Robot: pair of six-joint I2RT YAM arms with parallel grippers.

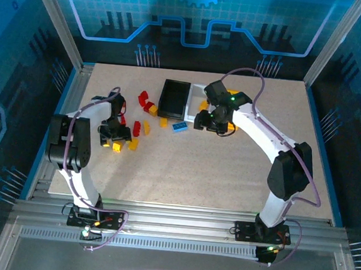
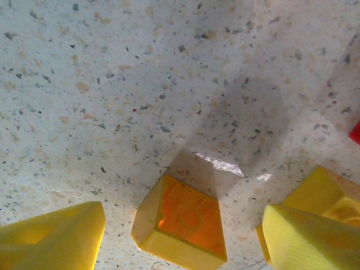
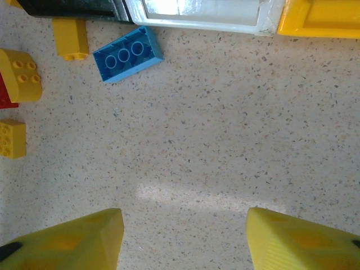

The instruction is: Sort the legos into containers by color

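Yellow-fingered left hand (image 2: 183, 218) low over the speckled counter (image 1: 196, 168), fingers parted either side of an orange-yellow brick (image 2: 188, 225), not touching it. Right hand (image 3: 184, 220) above bare counter, fingers wide, holding nothing. Blue brick (image 3: 127, 54) just beside the white bin (image 3: 202, 14), itself between black bin (image 1: 174, 99) and yellow bin (image 3: 320, 17).

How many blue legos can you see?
1. The blue lego lies on the table, just in front of the white bin. More may be hidden inside the white bin or the black bin.
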